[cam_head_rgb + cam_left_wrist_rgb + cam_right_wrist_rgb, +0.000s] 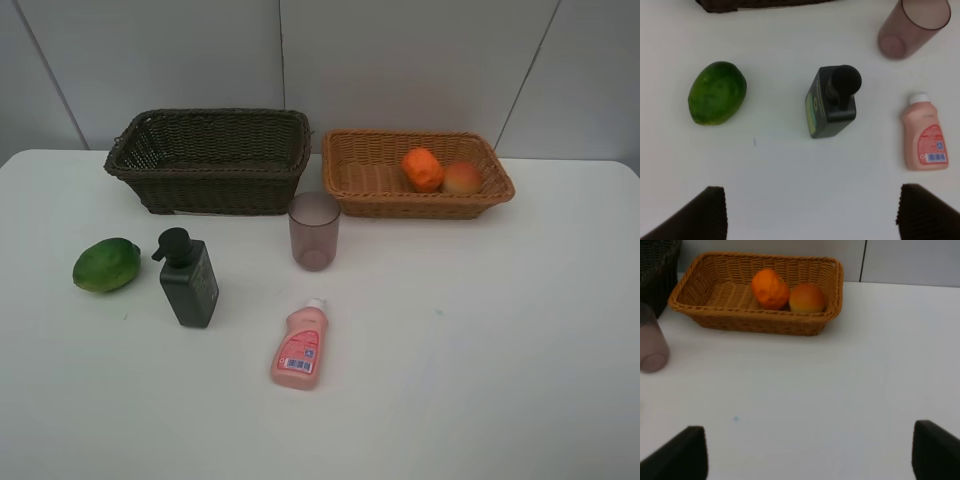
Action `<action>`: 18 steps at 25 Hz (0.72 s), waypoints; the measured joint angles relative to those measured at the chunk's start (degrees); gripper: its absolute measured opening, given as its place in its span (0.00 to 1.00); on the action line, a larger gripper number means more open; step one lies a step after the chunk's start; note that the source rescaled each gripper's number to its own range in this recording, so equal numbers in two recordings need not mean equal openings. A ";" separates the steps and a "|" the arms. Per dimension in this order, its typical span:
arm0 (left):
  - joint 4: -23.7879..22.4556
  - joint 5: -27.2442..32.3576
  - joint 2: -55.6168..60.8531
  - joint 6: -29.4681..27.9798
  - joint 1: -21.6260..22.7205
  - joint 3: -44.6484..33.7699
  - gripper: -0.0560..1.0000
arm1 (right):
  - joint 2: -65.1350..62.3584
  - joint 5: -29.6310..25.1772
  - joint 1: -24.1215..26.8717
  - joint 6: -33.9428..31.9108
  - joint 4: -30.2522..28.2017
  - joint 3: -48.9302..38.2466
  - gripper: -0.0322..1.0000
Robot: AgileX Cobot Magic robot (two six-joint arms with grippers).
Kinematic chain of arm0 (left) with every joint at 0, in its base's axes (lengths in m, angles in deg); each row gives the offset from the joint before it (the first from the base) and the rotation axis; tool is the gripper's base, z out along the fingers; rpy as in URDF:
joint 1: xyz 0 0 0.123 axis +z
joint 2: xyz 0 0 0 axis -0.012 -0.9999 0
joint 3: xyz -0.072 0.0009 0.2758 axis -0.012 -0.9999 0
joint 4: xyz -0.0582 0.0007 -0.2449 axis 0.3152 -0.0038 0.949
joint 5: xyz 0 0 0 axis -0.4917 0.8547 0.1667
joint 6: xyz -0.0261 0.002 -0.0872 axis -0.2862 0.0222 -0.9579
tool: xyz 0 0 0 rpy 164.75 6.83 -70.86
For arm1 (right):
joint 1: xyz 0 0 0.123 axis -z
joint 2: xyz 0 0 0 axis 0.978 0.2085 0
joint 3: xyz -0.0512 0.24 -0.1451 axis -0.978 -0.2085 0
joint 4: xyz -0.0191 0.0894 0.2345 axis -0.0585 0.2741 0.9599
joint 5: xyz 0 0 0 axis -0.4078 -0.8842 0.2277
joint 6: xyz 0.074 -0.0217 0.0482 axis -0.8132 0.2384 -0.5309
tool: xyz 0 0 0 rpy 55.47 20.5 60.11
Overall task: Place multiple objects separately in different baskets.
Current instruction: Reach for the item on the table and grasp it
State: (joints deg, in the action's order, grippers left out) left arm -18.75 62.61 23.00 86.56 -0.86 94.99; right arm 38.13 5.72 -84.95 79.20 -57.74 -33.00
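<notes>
Resting in tan basket — orange, peach, prob. touching | L+R jaws spread, empty

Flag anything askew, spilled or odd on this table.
Only the pink bottle lies flat on the table, cap toward the cup, while the pump bottle and cup stand upright. Nothing looks spilled or damaged.
</notes>
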 joint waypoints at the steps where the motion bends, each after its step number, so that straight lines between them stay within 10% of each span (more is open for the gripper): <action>1: 0.00 -0.14 -2.12 0.95 0.00 1.47 0.90 | 0.00 0.00 0.00 0.00 0.00 0.00 0.67; 7: -0.35 -3.56 -14.87 1.93 -1.99 8.94 0.90 | 0.00 0.00 0.00 0.00 0.00 0.00 0.67; 18: -2.54 -6.04 -34.91 2.00 -18.99 21.19 0.90 | 0.00 0.04 0.00 0.00 0.00 0.00 0.67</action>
State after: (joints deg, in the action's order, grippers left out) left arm -21.29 56.57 -11.91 88.55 -19.86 116.18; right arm 38.13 5.76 -84.95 79.20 -57.74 -33.00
